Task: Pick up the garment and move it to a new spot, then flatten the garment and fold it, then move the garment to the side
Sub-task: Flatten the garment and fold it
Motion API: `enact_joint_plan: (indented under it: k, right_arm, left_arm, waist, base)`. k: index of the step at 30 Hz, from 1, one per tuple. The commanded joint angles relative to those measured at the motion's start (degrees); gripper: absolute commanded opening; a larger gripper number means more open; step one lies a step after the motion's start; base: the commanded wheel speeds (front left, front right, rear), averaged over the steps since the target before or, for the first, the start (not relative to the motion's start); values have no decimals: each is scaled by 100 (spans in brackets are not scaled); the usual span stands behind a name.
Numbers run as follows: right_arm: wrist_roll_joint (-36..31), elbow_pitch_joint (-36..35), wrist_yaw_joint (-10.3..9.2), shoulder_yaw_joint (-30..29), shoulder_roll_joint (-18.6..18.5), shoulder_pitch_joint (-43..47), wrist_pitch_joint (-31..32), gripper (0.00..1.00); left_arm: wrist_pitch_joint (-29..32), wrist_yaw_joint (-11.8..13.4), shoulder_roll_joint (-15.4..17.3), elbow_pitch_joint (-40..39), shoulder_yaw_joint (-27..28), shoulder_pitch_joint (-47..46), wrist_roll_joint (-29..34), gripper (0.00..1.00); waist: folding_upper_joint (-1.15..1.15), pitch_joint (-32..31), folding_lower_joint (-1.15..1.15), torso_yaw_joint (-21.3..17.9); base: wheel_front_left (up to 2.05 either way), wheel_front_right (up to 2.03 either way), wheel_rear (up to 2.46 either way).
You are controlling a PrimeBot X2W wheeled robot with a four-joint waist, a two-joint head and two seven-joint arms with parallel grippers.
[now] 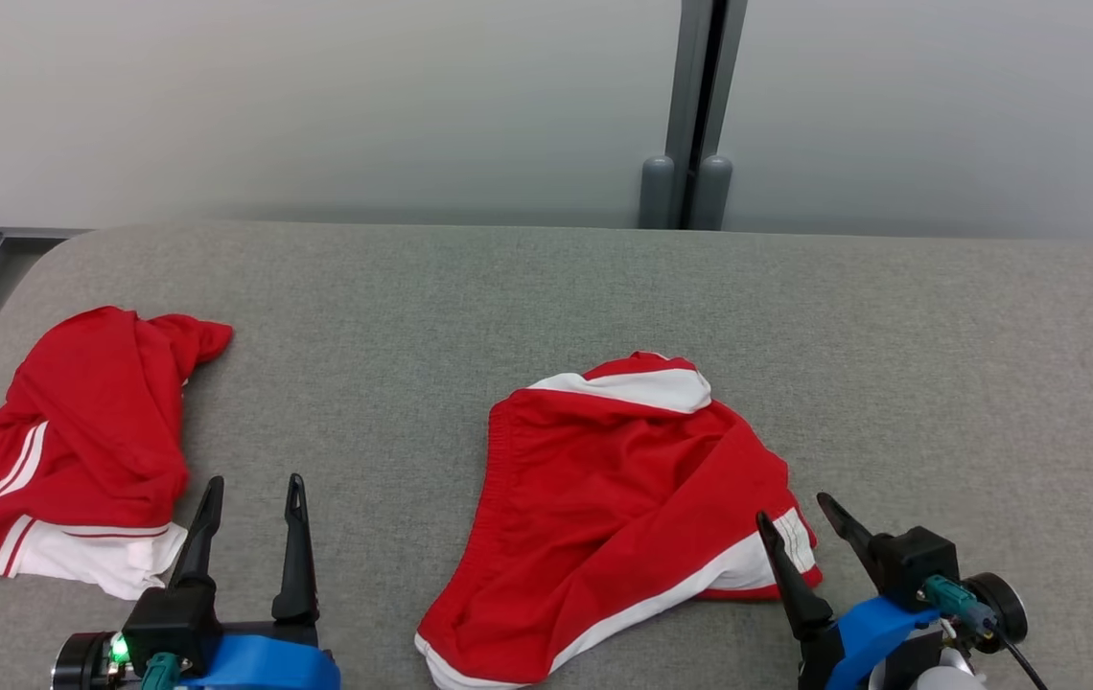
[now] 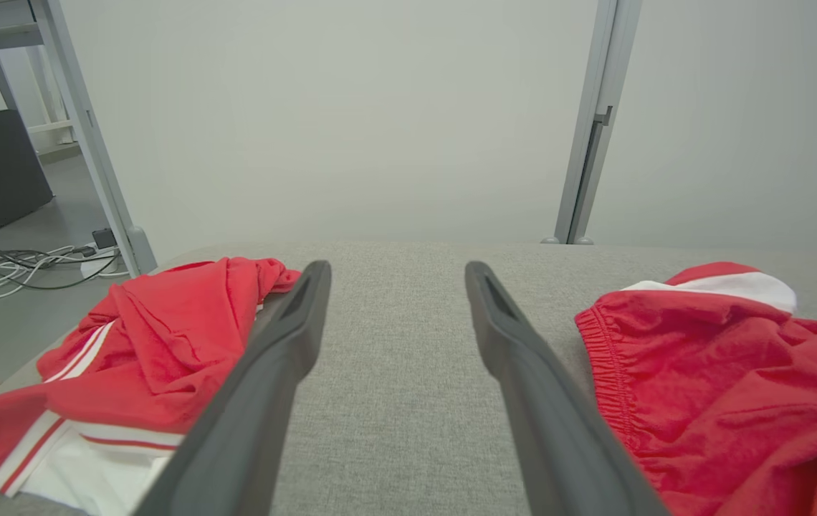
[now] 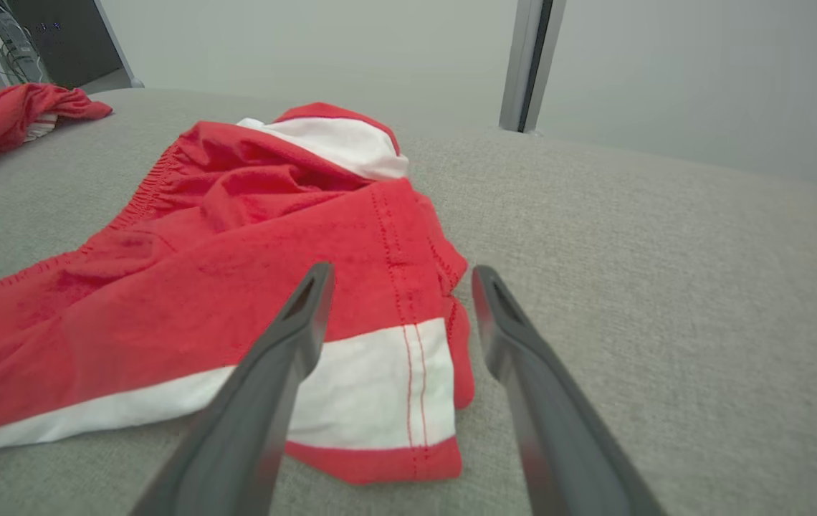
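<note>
A red, white-trimmed garment [image 1: 604, 479] is lying rumpled at the lower centre of the head view on a grey bench [image 1: 940, 383]. The right gripper [image 1: 793, 508] is hovering at its lower right edge, jaws spread and gripping nothing. At lower left, the left gripper [image 1: 254, 479] is holding its jaws spread above bare bench, beside a second red garment [image 1: 86, 412] crumpled at the left edge.
</note>
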Motion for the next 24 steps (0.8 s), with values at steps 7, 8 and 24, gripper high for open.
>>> enact_joint_plan:
  k: [7, 8, 24]
  right_arm:
    - [130, 946, 1, 76, -39, -302, -71, 100]
    - [135, 1065, 1, 84, -40, -332, -70, 100]
    - [469, 1117, 1, 122, -124, -304, -157, 0]
  left_arm:
    - [-15, -17, -21, 44, -47, -224, -38, 100]
    - [-15, -21, -23, 48, -45, -227, -39, 100]
    - [-15, -14, -42, 91, 25, -124, -53, 100]
  waist:
    - [-1, 158, -1, 206]
    - [-1, 173, -1, 217]
    - [-1, 92, -1, -63]
  base:
    - [0, 0, 0]
    - [0, 0, 0]
    - [0, 0, 0]
